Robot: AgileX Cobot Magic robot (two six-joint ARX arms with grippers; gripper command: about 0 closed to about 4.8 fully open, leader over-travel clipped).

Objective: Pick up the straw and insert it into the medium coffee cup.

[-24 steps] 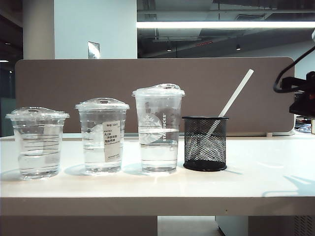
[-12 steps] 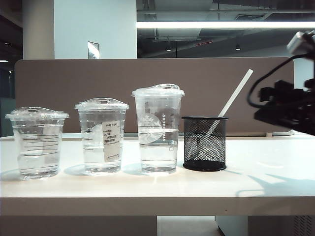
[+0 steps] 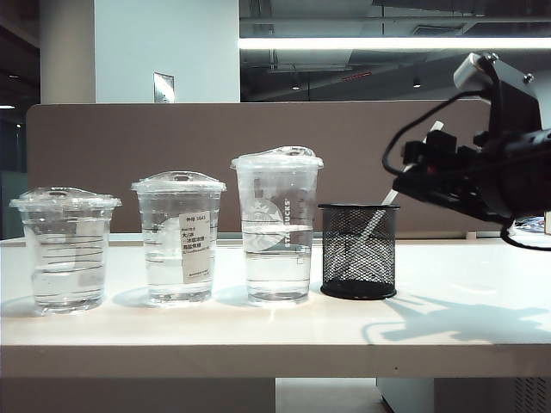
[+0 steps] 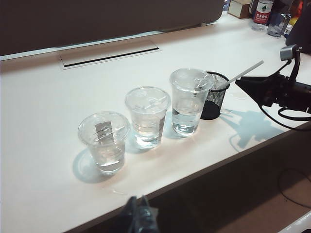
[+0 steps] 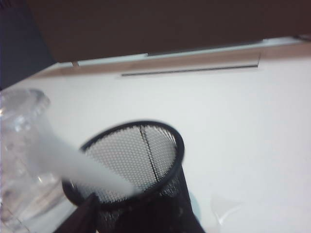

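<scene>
Right hand [image 3: 411,172]: above the black mesh holder [image 3: 359,251], at the straw's upper end — part open, not yet closed on it.
Left hand [image 4: 138,218]: high at the desk's near edge, shut.
Straw [image 4: 245,73]: leaning in the holder.
Medium coffee cup [image 3: 179,237]: middle of three.
Desk [image 3: 465,301]: white — brown partition behind.

The exterior camera is sitting at table height, facing the cup row side-on from near. The left wrist camera is looking down from high over the near edge. The right wrist camera is hovering close above the black mesh holder [image 5: 141,184], which all three share.
</scene>
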